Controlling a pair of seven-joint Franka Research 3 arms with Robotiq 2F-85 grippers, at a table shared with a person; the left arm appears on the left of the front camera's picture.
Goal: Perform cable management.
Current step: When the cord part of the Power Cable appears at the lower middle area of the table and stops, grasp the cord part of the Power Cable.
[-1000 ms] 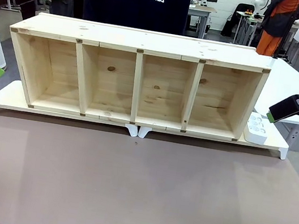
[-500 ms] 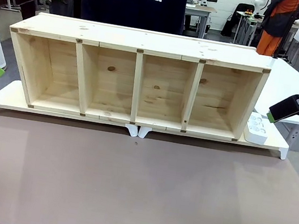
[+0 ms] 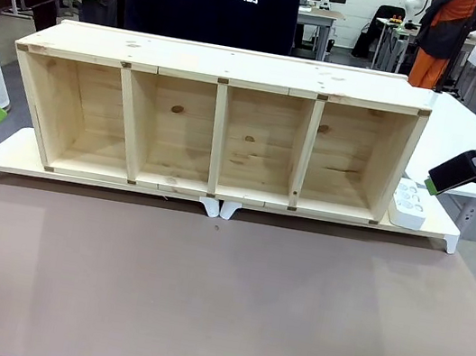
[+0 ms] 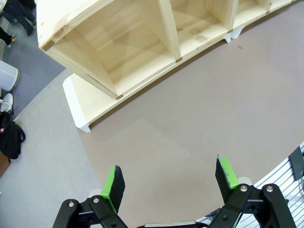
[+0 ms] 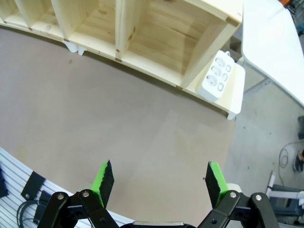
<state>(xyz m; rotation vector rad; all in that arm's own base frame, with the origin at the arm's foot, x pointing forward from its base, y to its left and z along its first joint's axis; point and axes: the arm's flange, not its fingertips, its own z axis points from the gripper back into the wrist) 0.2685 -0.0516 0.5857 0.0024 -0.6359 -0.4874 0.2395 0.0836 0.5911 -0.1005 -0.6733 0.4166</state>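
The left gripper [image 4: 167, 164] was held by the table's [image 4: 190, 118] left edge. Its green-padded fingers [image 4: 113, 183] were spread wide, with nothing caught between them. The right gripper [image 5: 160, 164] was held by the table's right edge, its jaws equally wide apart and empty.

A wooden shelf [image 3: 229, 67] of four compartments was set along the table's far edge, its open side turned toward the robot. It was carried on two white risers [image 3: 3, 159] placed end to end. A white power strip [image 3: 409, 203] was laid on the right-hand end of the right riser, just beside the shelf's right wall. A person in a dark top [image 3: 213, 0] was seen behind the shelf, at the far edge.

Where the cable lay could not be told.
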